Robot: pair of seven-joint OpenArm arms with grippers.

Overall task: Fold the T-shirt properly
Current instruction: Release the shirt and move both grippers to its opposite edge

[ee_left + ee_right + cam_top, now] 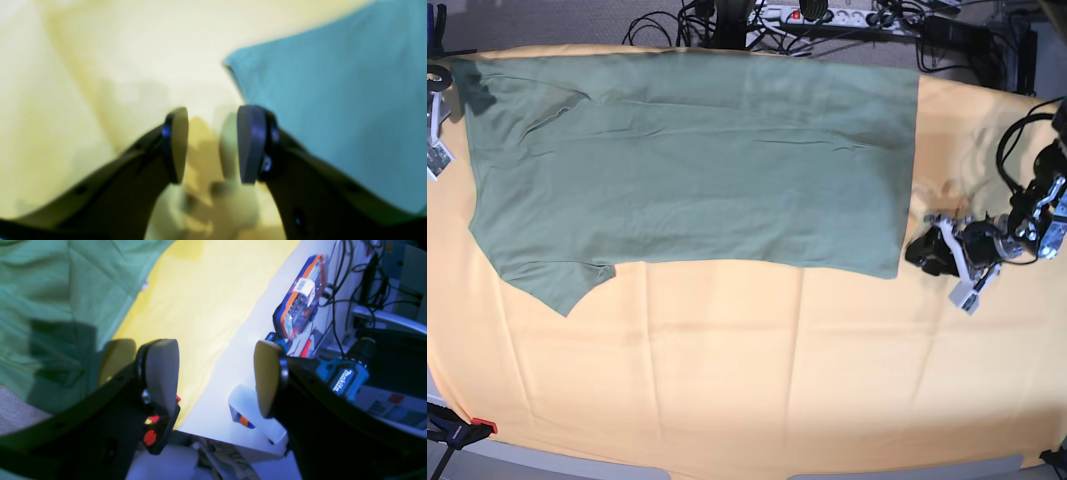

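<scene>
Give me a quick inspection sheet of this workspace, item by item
Surface: orange-yellow cloth covers the table.
Job's things: T-shirt lies flat at the far side, one sleeve sticking out toward the near edge.
Clutter: cordless drill and clear organizer case on a side bench.
Grippers: left gripper open beside the shirt's corner; right gripper open, empty.
Cables: tangle with power strip behind the table.
Surroundings: clamp at the near corner.

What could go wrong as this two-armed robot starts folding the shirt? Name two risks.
The left gripper, jaws open, hovers above the table beside the T-shirt hem; closing there would catch only air. The right gripper, jaws open, hangs near the table's edge, where tools lie that it could snag.
</scene>
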